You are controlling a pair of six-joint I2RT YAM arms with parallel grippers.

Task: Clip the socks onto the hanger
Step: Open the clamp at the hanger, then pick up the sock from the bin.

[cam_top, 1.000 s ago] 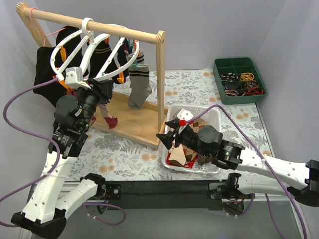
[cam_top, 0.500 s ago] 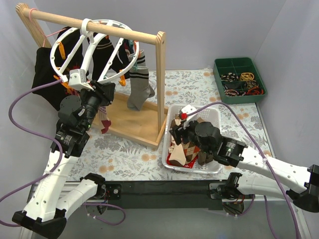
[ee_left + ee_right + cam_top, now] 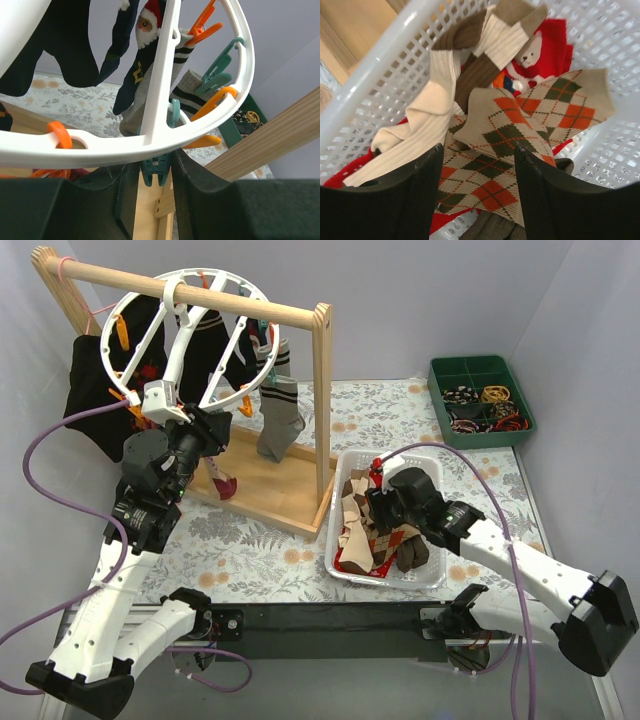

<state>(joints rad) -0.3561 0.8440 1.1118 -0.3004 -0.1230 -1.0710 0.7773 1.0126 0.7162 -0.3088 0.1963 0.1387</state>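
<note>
Left pincer (image 3: 152, 170) is clenched on a teal clip on the rim of the white ring hanger (image 3: 115, 150), holding it tilted under the wooden rail (image 3: 215, 300). Right pincer (image 3: 477, 150) hovers spread and empty over the basket (image 3: 390, 75) of loose socks (image 3: 375, 535). The topmost argyle sock (image 3: 505, 135) looks light, limp and easily bunched; best to pinch a raised fold near one end.

The white ring hanger (image 3: 178, 340) hangs tilted from the wooden rail (image 3: 295, 312), dark and striped socks (image 3: 278, 420) clipped beneath. Argyle, cream and red loose socks (image 3: 505, 135) lie heaped right of the rail.
</note>
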